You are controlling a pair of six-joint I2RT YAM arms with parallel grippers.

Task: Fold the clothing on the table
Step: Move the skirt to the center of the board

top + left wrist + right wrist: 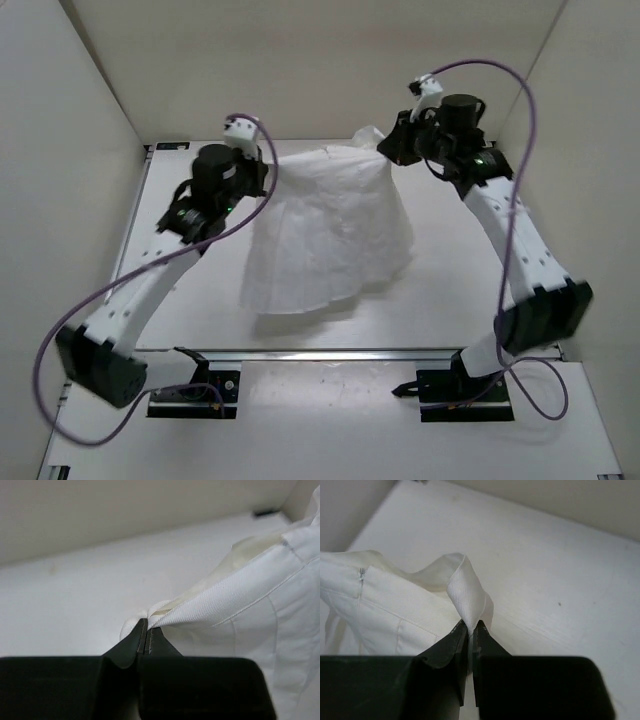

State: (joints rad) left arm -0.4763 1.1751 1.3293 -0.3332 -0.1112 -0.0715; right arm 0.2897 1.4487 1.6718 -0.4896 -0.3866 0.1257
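Note:
The clothing, a white pleated skirt, hangs stretched between both arms above the table; its waistband runs across the top and its flared hem hangs above the surface nearer me. My left gripper is shut on the waistband's left end, and the left wrist view shows the black jaws pinching the white fabric at my left gripper. My right gripper is shut on the waistband's right end; in the right wrist view a fold of the clothing rises from my right gripper.
White walls enclose the table on the left, back and right. A metal rail crosses the near side, with both arm bases mounted on my side of it. Purple cables loop from each arm.

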